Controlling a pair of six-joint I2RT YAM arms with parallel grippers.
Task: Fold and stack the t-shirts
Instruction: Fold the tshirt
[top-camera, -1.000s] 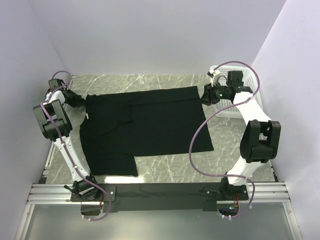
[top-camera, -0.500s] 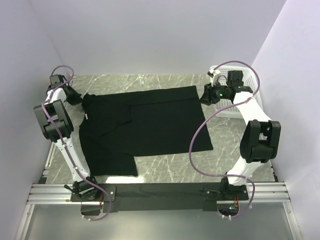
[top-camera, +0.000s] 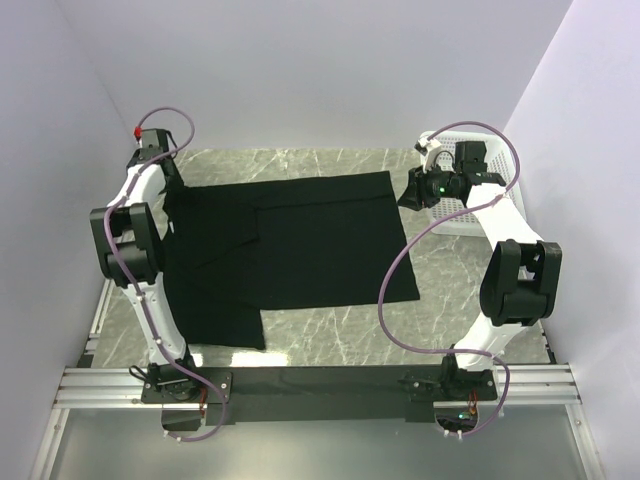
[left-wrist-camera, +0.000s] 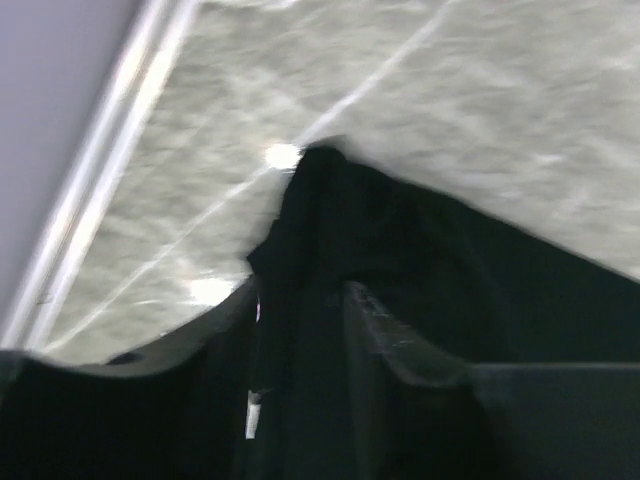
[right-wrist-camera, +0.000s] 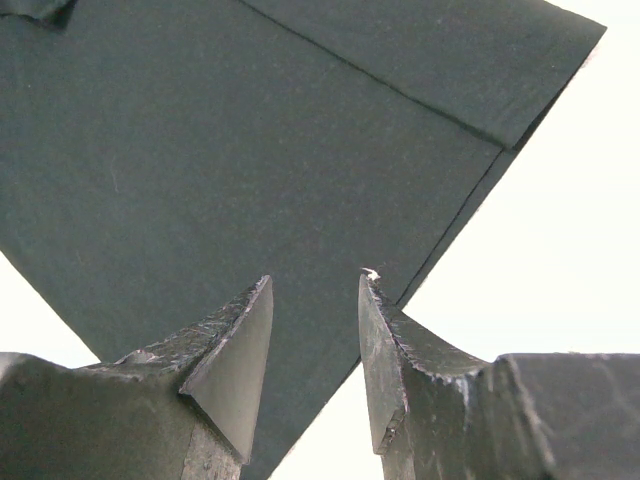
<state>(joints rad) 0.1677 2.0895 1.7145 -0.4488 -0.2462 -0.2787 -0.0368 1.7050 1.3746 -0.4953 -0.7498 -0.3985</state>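
Nearest my bases runs a strip of grey marble-patterned table (top-camera: 340, 335). On it the plain black short-sleeved cloth t-shirt (top-camera: 320, 240) lies flat and partly folded, its long axis running left to right, with one sleeve reaching toward me on the left. My left gripper (top-camera: 160, 178) sits at the shirt's far-left corner. Dark cloth fills the blurred wrist view between its fingers, and I cannot tell whether I hold it. My right gripper (right-wrist-camera: 315, 285) hovers parted and empty at the far-right edge, so that end is its to take. Beyond stands the white perforated plastic basket (top-camera: 455, 222).
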